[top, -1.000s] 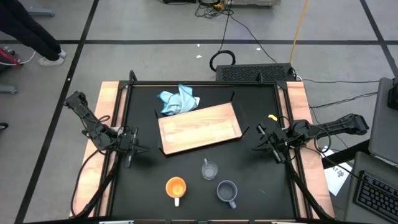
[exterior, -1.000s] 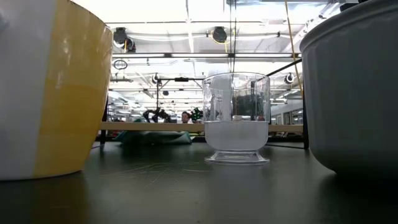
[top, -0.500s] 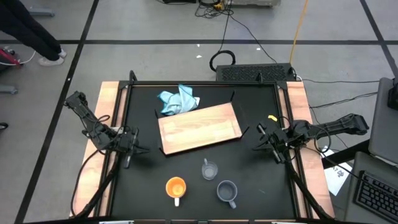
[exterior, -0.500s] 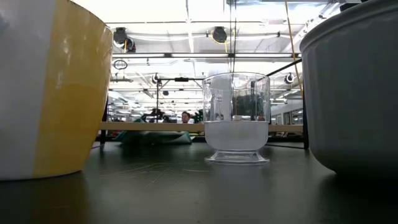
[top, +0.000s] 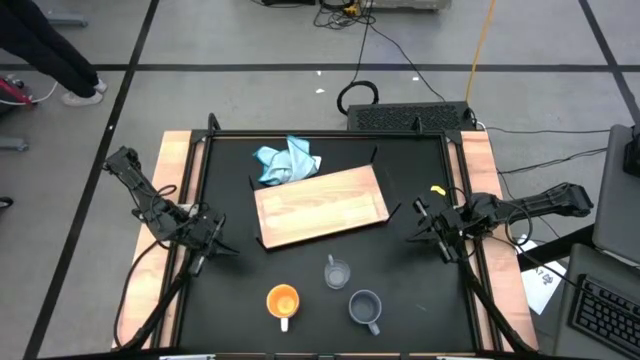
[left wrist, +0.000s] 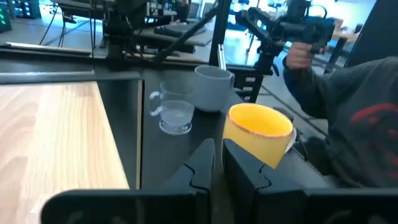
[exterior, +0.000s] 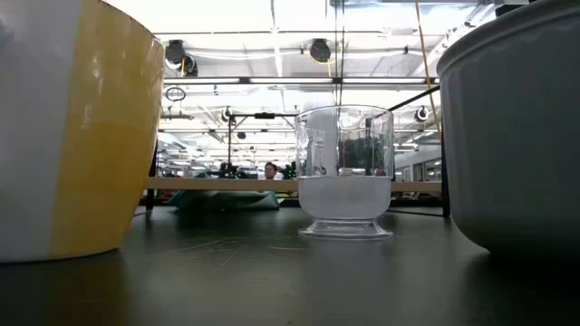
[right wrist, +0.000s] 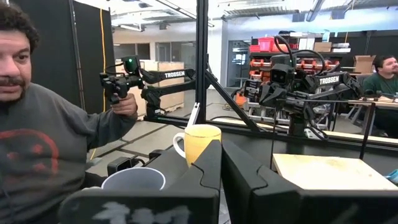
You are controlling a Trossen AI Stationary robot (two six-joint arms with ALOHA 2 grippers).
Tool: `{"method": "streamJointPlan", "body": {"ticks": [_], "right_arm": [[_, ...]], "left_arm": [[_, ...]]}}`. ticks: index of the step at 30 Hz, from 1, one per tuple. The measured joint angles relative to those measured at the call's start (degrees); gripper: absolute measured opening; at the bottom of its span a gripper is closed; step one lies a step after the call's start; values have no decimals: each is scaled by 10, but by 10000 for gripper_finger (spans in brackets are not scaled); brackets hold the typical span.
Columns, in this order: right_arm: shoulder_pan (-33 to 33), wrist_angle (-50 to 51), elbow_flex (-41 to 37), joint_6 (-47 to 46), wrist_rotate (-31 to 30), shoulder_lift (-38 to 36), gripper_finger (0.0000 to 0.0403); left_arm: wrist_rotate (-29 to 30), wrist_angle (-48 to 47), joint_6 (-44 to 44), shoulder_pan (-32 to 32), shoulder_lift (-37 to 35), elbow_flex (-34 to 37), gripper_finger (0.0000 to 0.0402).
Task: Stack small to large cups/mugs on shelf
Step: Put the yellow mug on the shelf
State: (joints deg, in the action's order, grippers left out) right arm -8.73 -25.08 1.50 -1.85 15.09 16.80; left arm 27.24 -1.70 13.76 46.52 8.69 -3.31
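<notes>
Left gripper [top: 207,243] at the tabletop's [top: 400,300] left edge, nearly pressed together, holding nothing. Right gripper [top: 437,232] at the right edge, pressed together, empty. Orange mug [top: 283,301], glass cup [top: 336,272] and grey-blue mug [top: 364,308] clustered near the front, apart from the shelf [top: 320,204]. Blue cloth [top: 287,160] just behind the shelf.

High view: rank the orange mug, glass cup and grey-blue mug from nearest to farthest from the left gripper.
1. Orange mug, front of the table, closest to the left gripper at the left edge.
2. Glass cup, mid-front, beyond the orange mug.
3. Grey-blue mug, front, farthest right.
</notes>
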Motion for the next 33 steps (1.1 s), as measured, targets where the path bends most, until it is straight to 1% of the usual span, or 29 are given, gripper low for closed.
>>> {"method": "streamJointPlan", "body": {"ticks": [3, 7, 11, 25, 30, 33], "right_arm": [[0, 0, 0, 0, 0, 0, 0], [0, -9, 0, -4, 0, 0, 0], [0, -21, 0, -4, 0, 0, 0], [0, -21, 0, -5, 0, 0, 0], [0, -21, 0, -32, 0, 0, 0], [0, -29, 0, -33, 0, 0, 0]], "left_arm": [[1, 41, -1, 0, 0, 0, 33], [-3, 63, -20, 0, 0, 0, 33], [-16, 63, -29, 0, 0, 0, 33], [-17, 63, -31, 0, 0, 0, 33], [-17, 62, -34, 0, 0, 0, 33], [-17, 62, -33, 0, 0, 0, 33]]}}
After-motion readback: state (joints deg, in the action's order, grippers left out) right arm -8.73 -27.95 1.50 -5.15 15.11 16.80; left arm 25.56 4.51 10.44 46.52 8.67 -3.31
